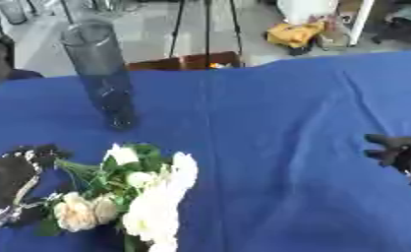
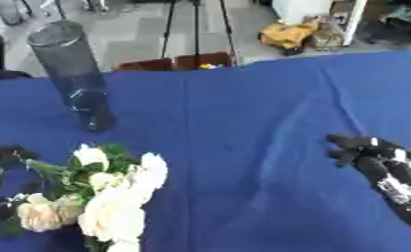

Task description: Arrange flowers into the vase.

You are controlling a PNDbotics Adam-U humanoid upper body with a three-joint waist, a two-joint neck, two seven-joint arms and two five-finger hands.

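**Flowers lie on the cloth, vase stands empty at the far left**

Nearest, at the lower left, a bunch of white and cream roses [image 1: 136,197] with green leaves lies on the blue tablecloth [image 1: 278,147], its blooms toward the near edge and its stems pointing left. The left hand [image 1: 15,179] is at those stems, its dark fingers open beside the stem end of the bunch; the hand is not grasping the stems. Across the table at the right edge, the right hand [image 2: 377,165] hovers above the cloth well apart from the flowers, holding nothing, its fingers loosely bent and pointing left. Farther back on the left, a tall clear glass cylinder vase [image 1: 102,74] stands upright on the cloth, well beyond the bunch, with no flowers in it.
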